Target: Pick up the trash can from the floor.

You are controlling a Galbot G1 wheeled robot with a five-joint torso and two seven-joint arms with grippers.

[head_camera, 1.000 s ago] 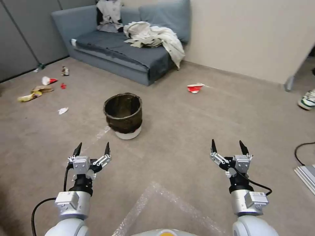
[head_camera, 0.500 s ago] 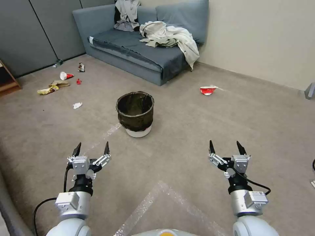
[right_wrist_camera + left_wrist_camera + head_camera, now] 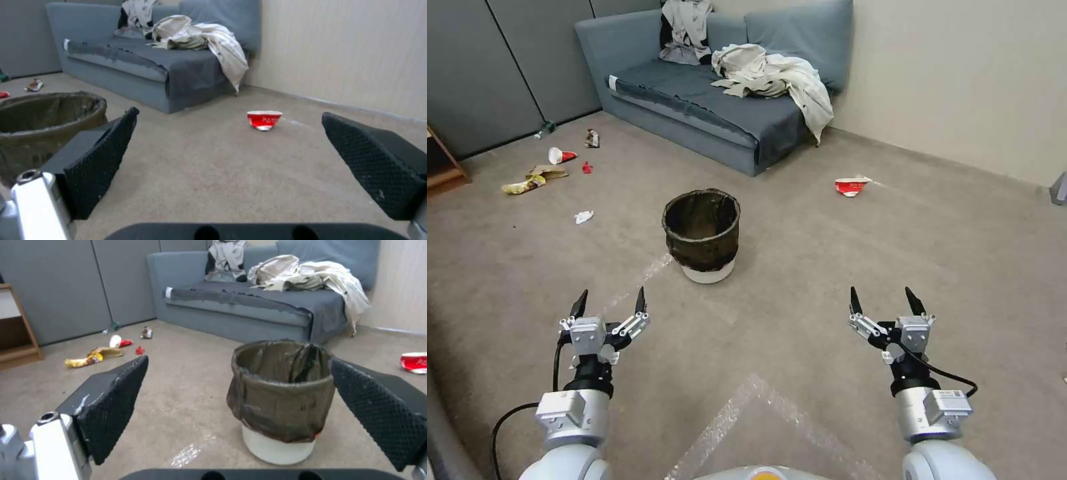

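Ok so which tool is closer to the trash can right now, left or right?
The left. The left tool sits open, short of the trash can and slightly to its left, with the can ahead between its fingers. The right tool, also open, is farther off to the can's right.

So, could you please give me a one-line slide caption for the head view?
Both open tools, left and right, hover short of the upright trash can on the floor.

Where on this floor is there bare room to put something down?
Bare carpet lies between the trash can and the left gripper and right gripper, and from the can to the crushed red cup. It is crowded with litter left of the sofa.
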